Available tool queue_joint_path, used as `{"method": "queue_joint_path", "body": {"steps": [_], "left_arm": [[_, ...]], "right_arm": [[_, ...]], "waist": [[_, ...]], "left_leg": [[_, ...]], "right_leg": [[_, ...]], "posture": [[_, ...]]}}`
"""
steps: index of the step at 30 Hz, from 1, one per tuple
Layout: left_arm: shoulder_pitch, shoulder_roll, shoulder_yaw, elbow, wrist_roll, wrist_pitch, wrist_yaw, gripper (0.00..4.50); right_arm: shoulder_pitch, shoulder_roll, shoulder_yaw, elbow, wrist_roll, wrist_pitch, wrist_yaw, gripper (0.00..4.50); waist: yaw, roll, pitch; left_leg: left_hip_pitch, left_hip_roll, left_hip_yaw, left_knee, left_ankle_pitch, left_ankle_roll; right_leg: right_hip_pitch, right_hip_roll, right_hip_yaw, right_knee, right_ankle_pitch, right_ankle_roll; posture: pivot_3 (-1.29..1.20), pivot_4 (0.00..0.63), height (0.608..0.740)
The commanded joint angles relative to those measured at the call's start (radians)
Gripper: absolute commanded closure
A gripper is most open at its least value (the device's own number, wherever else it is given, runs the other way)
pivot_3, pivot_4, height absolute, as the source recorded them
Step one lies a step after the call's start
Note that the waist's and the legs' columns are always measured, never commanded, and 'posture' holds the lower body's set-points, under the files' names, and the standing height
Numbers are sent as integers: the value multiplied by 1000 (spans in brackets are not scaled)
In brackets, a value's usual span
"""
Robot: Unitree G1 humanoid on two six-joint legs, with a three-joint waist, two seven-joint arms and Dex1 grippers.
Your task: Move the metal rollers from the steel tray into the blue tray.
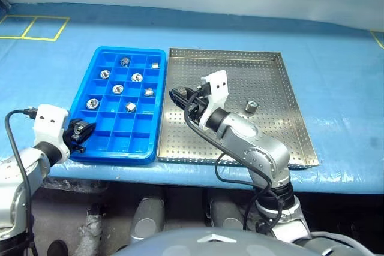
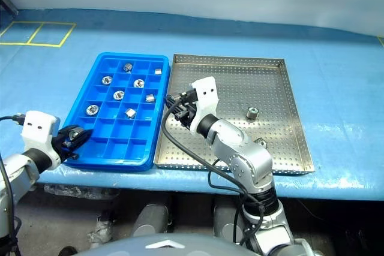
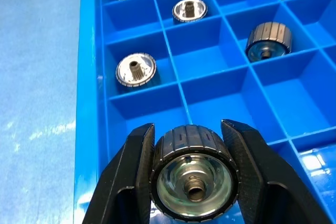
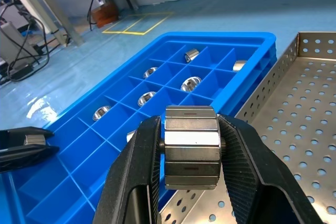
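blue tray [image 1: 90, 148]: your landmark, on the blue tabletop [image 1: 336, 64], with eight metal rollers [image 1: 137, 77] in separate compartments toward its far end.
steel tray [image 1: 288, 142]: just beside the blue tray on its right; you can see one roller [image 1: 251, 106] standing on its perforated floor, and another [image 2: 261, 143] partly hidden behind the right arm.
left end effector [image 3: 191, 177]: at the blue tray's near left corner, fingers closed on a roller [image 3: 191, 174].
right end effector [image 4: 190, 150]: above the seam between the two trays, fingers clamped on a roller [image 4: 190, 145].
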Motion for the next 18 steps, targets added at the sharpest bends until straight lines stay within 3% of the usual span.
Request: {"method": "queue_joint_path", "body": {"steps": [1, 18], "left_arm": [[-9, 25, 19, -35, 0, 20, -3, 2732], [30, 141, 117, -90, -20, 72, -99, 2732]], "right_arm": [[-3, 13, -6, -24, 0, -19, 4, 3188], [18, 13, -11, -40, -3, -8, 2, 3188]], "waist": [[0, 0, 0], [-1, -1, 0]], "left_leg": [[0, 0, 0, 0, 0, 0], [0, 0, 1, -1, 0, 0]], "right_leg": [[0, 0, 0, 0, 0, 0], [0, -1, 0, -1, -1, -2]], "posture": [[128, 150, 740], [141, 150, 740]]}}
